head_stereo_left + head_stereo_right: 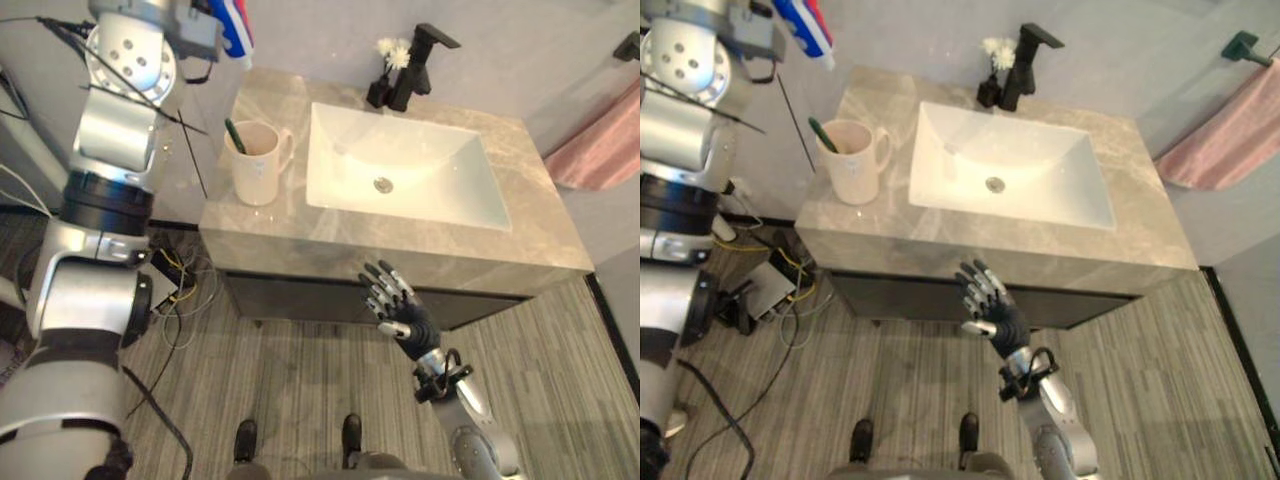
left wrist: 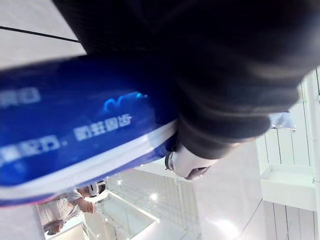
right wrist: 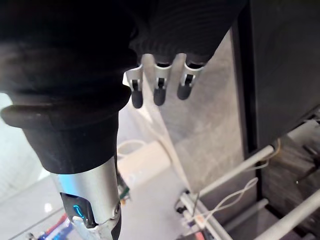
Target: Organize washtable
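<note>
left wrist view: left hand [image 2: 220,100] clasps toothpaste tube [image 2: 75,125]
tube: we judge it light, squashy; grip mid-body
right hand [image 1: 398,305]: fingers slack

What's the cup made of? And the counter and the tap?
Cup: probably ceramic, cream, smooth and slightly glossy with a thick handle. Counter: looks like polished stone, grey-beige with pale veins, though it could be imitation. Tap: likely metal, matte black with sharp square edges.

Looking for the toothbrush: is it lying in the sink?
No, the green toothbrush stands in the mug on the counter, left of the sink.
</note>
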